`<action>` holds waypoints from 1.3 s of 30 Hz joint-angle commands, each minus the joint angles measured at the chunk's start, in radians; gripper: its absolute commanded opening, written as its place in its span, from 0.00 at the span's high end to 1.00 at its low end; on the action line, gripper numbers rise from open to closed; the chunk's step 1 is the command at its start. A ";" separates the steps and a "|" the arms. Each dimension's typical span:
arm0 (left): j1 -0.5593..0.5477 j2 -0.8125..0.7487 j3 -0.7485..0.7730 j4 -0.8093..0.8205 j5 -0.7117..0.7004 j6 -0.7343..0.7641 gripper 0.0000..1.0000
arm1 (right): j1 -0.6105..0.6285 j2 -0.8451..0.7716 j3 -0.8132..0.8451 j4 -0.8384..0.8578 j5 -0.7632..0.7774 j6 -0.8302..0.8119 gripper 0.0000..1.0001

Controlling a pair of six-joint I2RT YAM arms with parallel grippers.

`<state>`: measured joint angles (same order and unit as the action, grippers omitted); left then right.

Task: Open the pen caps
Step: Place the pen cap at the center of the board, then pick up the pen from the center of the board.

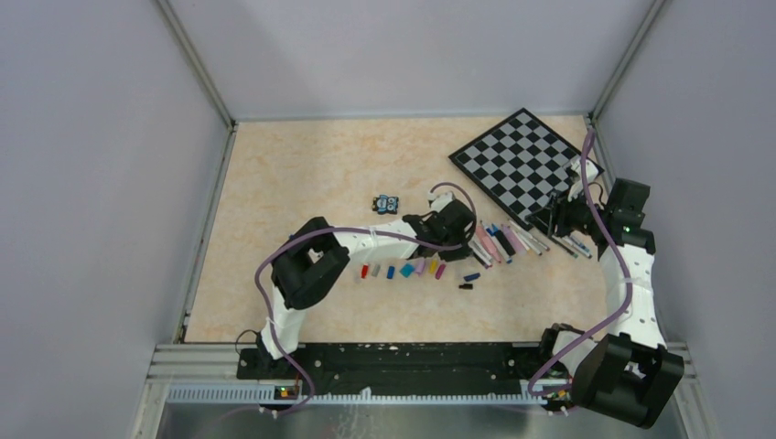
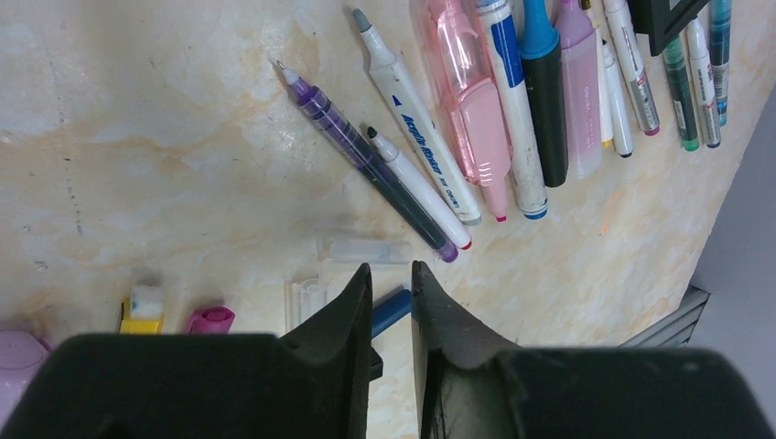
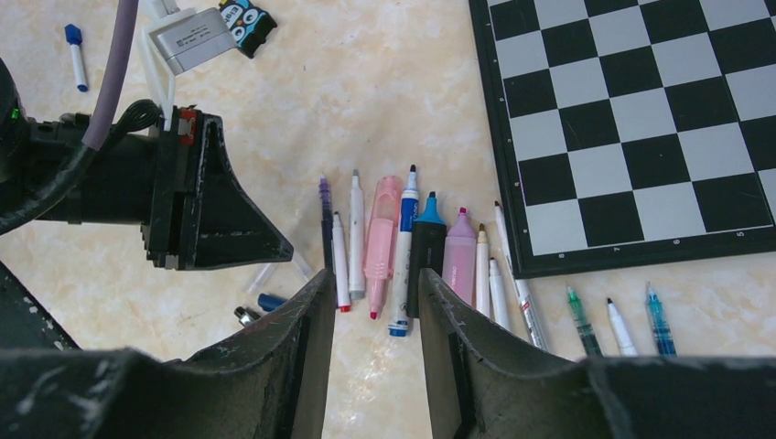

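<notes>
The pens lie side by side below the chessboard, uncapped, tips pointing away in the right wrist view. They include a purple pen, a pink highlighter and a black marker. The pen caps lie in a loose row to their left: red, blue, teal, pink, yellow and magenta. My left gripper hangs just over a blue cap, jaws a narrow gap apart, holding nothing. Clear caps lie beside it. My right gripper is open and empty above the pens' near ends.
The chessboard lies at the back right, with more thin pens below its edge. A small black-blue toy block sits behind the left gripper. One capped white pen lies apart. The two grippers are close together over the pens.
</notes>
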<state>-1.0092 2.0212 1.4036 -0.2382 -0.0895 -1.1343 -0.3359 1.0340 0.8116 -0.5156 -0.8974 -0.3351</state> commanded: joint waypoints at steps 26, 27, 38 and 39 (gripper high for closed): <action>0.342 -1.220 -0.873 0.003 -0.245 0.489 0.06 | 0.003 -0.007 -0.018 -0.009 -0.100 -0.092 0.62; 0.389 -1.233 -0.880 -0.008 -0.235 0.490 0.06 | 0.003 -0.006 -0.018 -0.009 -0.100 -0.092 0.62; 0.750 -0.991 -0.850 -0.051 -0.032 0.475 0.11 | 0.003 0.008 -0.026 -0.004 -0.094 -0.093 0.62; 0.759 -0.957 -0.828 -0.085 -0.072 0.449 0.14 | 0.004 0.009 -0.026 -0.003 -0.092 -0.093 0.62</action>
<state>-0.3061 0.9756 0.5282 -0.2642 -0.1703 -0.6537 -0.3359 1.0374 0.7895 -0.5396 -0.9699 -0.4091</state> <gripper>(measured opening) 0.904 0.382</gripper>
